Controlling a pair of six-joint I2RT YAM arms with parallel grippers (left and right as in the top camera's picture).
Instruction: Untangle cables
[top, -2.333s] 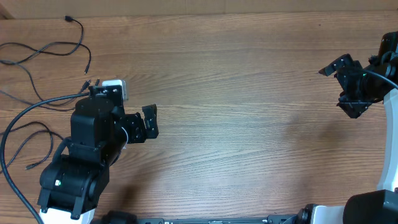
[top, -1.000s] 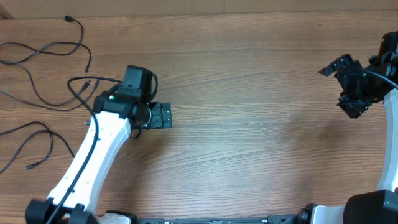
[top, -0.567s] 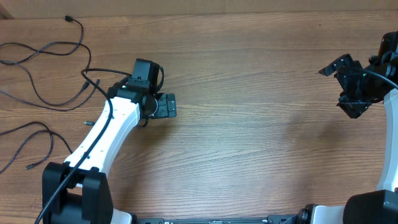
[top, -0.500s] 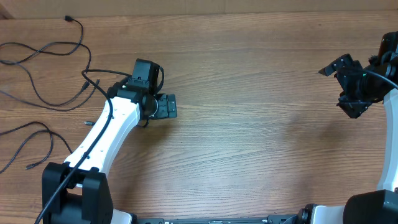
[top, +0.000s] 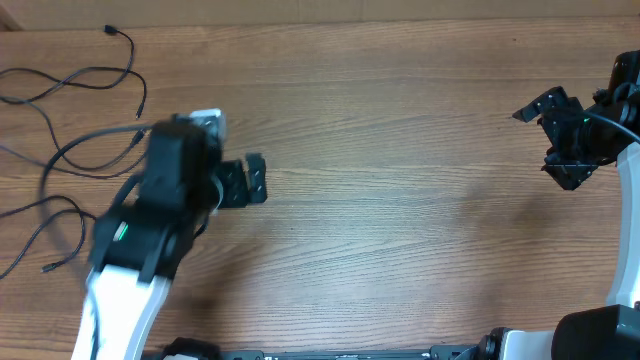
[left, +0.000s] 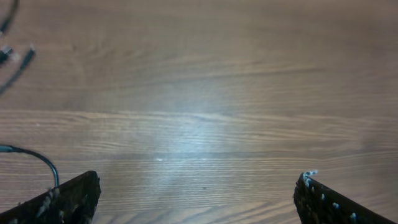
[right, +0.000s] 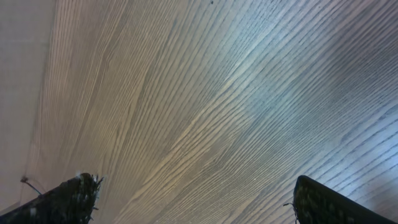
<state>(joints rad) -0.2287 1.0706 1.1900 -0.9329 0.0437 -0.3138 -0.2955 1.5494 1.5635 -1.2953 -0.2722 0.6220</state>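
Light brown wood-grain counter (top: 400, 200) fills the overhead view.

Left arm (top: 125, 255), white links with a black wrist block, reaches up from the bottom-left edge. It leans toward the far side of the counter and looks blurred in the overhead view. A small white part shows at the top of the wrist block. Its pincer (top: 246, 181) points to the right over bare wood, near the cables but clear of them.

Right arm (top: 625, 220), white with a black head, sits at the far right edge, well apart from the left arm. Its black pincer (top: 545, 140) points left over bare counter.

Several thin black flexible cables (top: 133, 62) lie as loose strands on the counter's far-left part. One strand runs from a small plug end (top: 109, 30) near the far edge and curves down toward the left wrist. Other strands wander off the left edge. A lower strand loops beside the arm and ends in a small plug (top: 45, 268).

Left pincer (left: 196, 199), wrist view: both dark fingertips stand wide apart at the lower corners, released, with only wood between them. A thin black strand (left: 37, 157) curves just beside the left-hand fingertip; I cannot tell whether they touch. Blurred plug ends (left: 22, 59) lie at upper left.

Right pincer (right: 196, 196), wrist view: fingertips wide apart, released, bare grain between.
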